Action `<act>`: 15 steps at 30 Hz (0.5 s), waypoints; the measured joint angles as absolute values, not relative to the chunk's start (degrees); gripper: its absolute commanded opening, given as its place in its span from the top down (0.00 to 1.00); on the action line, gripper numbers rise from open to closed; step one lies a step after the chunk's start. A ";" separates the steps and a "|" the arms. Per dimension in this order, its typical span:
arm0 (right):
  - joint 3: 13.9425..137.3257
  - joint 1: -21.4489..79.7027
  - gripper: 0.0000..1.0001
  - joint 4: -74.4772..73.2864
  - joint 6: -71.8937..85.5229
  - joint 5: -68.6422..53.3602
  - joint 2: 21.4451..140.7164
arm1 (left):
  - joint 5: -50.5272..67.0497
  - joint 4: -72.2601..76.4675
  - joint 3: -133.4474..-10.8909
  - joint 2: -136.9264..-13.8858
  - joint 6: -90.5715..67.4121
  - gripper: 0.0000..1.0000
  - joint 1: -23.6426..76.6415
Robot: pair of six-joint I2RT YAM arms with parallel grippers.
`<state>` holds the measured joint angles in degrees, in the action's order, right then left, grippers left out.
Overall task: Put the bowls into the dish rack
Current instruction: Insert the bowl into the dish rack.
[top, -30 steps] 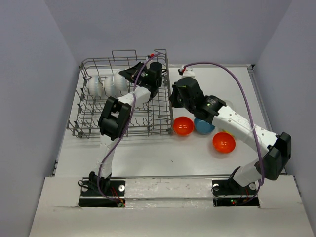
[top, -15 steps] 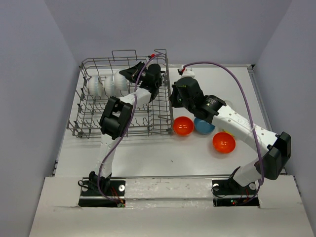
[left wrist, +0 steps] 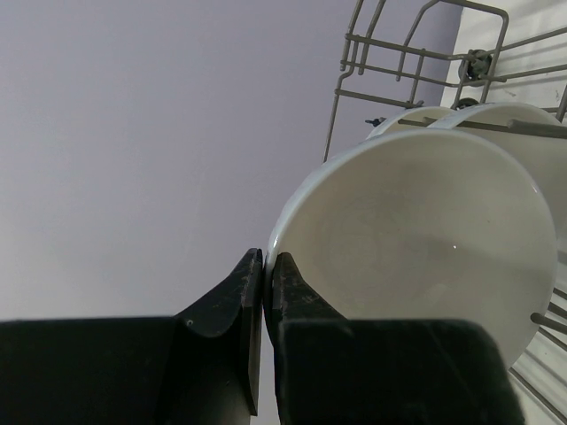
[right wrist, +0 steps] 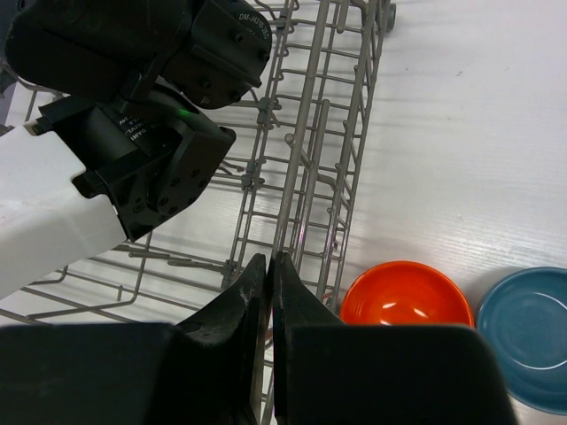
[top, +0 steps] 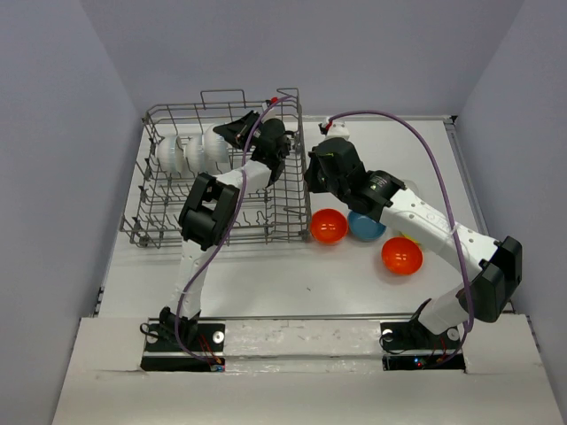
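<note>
Left hand: pinched on the rim of a white bowl, held inside the dish rack beside the racked white bowls.
Right hand: closed on the top wire of the rack's side wall.
Advice: seat the bowl upright between tines before releasing.

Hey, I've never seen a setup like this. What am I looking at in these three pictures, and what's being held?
Two robot arms are bolted to a white table. One picture looks down from above; the other two come from a camera on each wrist, with that arm's black jaws at the bottom. A grey wire dish rack on the left has white bowls standing inside. The left jaws pinch the rim of another white bowl at the rack. The right jaws are shut on the wire at the rack's edge. Two orange bowls and a blue bowl lie on the table.
</note>
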<state>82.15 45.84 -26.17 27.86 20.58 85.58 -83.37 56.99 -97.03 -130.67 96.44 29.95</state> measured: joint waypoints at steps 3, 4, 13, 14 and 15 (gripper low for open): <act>82.15 45.84 0.99 -26.17 27.86 20.58 85.58 | -83.37 57.41 -97.03 -130.67 96.90 1.00 29.95; 82.15 45.84 0.99 -26.20 27.86 20.58 85.58 | -83.35 57.52 -97.03 -130.67 97.06 1.00 29.95; 82.15 45.84 0.99 -26.17 27.83 20.60 85.58 | -82.63 57.60 -95.94 -130.85 97.97 1.00 30.79; 82.15 45.84 0.99 -26.20 27.83 20.60 85.58 | -82.50 57.65 -95.94 -130.93 98.15 1.00 30.92; 82.15 45.84 0.99 -26.17 27.83 20.60 85.58 | -82.41 57.69 -95.94 -131.11 98.35 1.00 31.00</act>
<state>82.15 45.84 -26.17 27.83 20.60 85.58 -82.41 57.69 -95.94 -131.11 98.35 31.00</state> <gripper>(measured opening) 0.068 0.148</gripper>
